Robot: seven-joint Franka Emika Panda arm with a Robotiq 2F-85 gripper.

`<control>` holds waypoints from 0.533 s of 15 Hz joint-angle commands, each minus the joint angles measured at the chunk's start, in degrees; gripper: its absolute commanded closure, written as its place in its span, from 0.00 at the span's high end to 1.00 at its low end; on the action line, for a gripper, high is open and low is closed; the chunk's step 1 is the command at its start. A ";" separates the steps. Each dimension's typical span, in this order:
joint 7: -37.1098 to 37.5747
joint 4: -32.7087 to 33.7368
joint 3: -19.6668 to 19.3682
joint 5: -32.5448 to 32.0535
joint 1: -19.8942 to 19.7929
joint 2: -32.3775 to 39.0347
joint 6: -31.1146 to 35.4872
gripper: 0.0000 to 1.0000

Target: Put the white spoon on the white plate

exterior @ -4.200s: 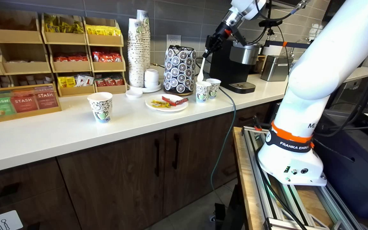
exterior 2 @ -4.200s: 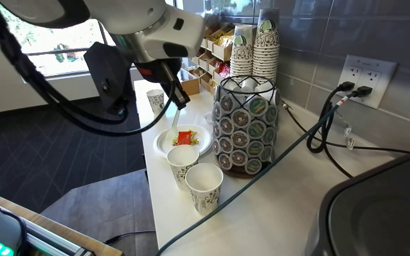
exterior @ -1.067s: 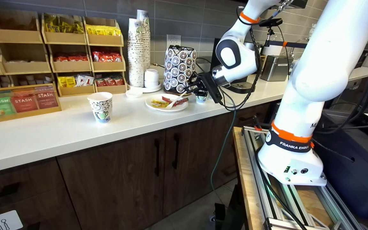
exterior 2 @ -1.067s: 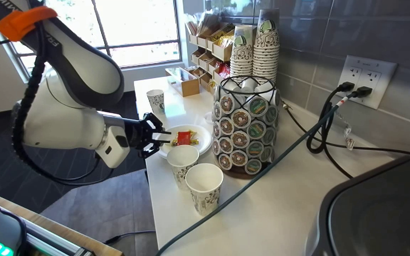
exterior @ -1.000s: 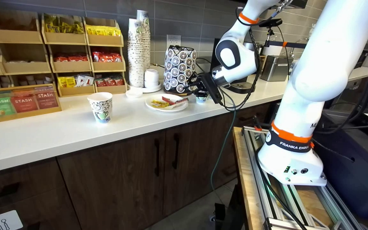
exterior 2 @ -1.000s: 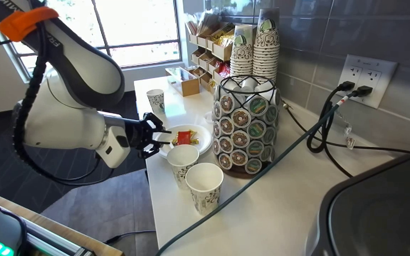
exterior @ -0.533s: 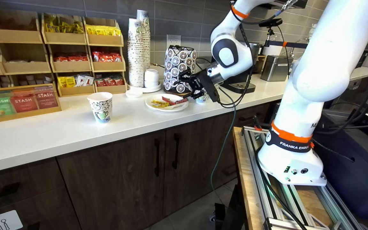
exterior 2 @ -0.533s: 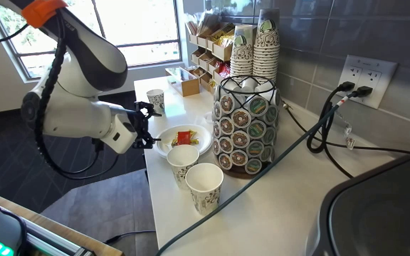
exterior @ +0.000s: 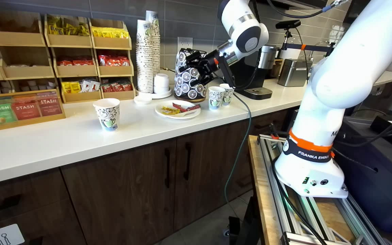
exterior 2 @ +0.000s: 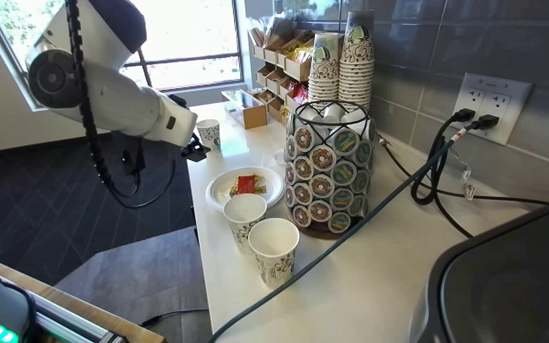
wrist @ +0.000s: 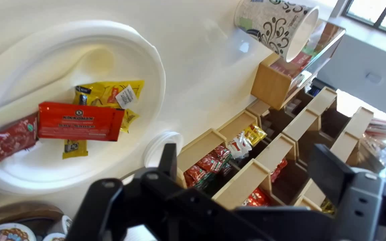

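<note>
In an exterior view I see the claw (exterior: 188, 75) hanging in the air in front of a rack of coffee pods (exterior: 186, 87), released, its jaws well apart. Below it, toward seven o'clock, the plate (exterior: 166, 104) sits on the white surface (exterior: 138, 126) with red packets (exterior: 193, 107) and yellow packets (exterior: 170, 111) on it. From the plate, a pair of paper cups (exterior: 215, 98) stands upright between two and three o'clock, and a lone cup (exterior: 107, 115) at nine.

In an exterior view the white arm (exterior 2: 124, 102) hides most of the claw, which shows at ten o'clock from the plate. The rack is at three o'clock, the pair of cups between five and six.

In the wrist view the two fingers (wrist: 328, 172) are spread wide. The plate lies at nine o'clock, and the spoon (wrist: 50, 92) rests on it just beside the packets, its bowl toward one o'clock and its handle running out of the frame toward nine. Wooden bins (wrist: 243, 180) show at four o'clock.
</note>
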 commanded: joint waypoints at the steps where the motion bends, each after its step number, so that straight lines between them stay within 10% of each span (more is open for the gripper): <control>1: 4.13 -0.56 -0.60 -15.93 -2.91 -4.69 -2.55 1.00; 8: 11.07 6.11 8.42 -48.10 -28.54 -8.93 -19.79 1.00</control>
